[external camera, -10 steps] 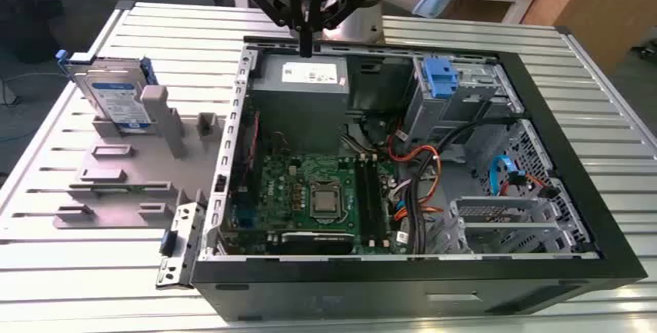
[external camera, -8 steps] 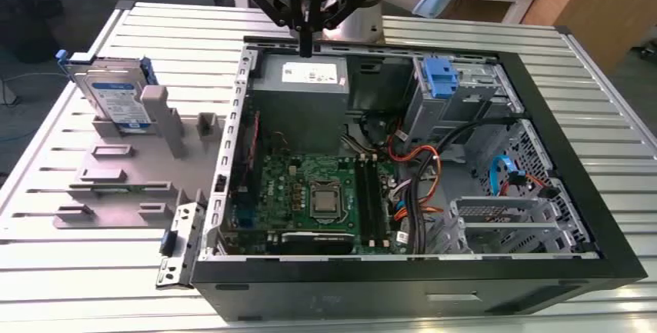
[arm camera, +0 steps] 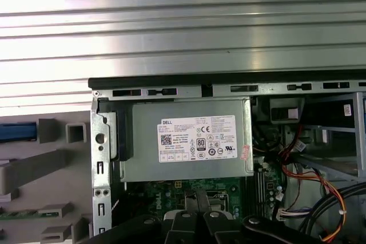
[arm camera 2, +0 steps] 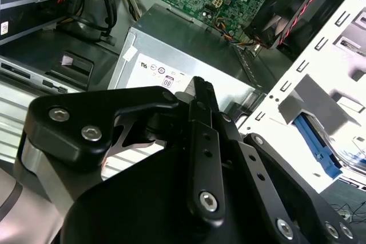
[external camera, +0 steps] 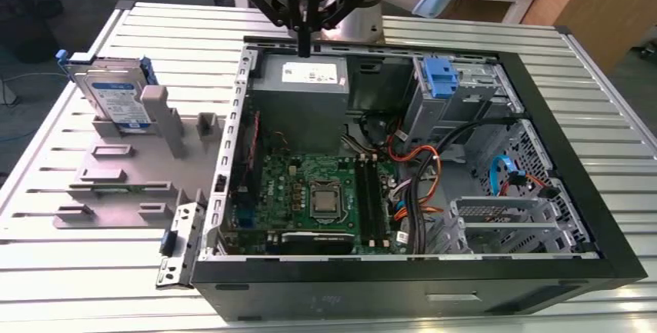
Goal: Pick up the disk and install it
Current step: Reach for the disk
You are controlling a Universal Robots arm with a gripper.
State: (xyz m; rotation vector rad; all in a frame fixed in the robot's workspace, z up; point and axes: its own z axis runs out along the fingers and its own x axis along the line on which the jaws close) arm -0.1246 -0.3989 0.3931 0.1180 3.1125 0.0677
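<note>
The gripper [external camera: 305, 48] hangs at the top centre of the exterior view. Its two black fingers [arm camera 2: 197, 118] are clenched together with nothing between them (the second wrist view shows the same pinched pair from behind). The tips point down, just above the grey power-supply box [external camera: 308, 79] with its white sticker, which sits at the far end of the open computer case [external camera: 575, 268].

The disk [external camera: 111, 94] is in the upper left of the exterior view. It stands on edge in a grey holder [external camera: 123, 168] on the slatted metal table [external camera: 61, 271], outside the case and well apart from the gripper. Its white-and-blue label shows, with the blue carrier framing it.

Inside the case, the green motherboard [external camera: 308, 191] lies in the middle of the frame. A tall blue clip [external camera: 438, 79] on a bare metal cage stands toward the upper right, beside the power-supply box.
</note>
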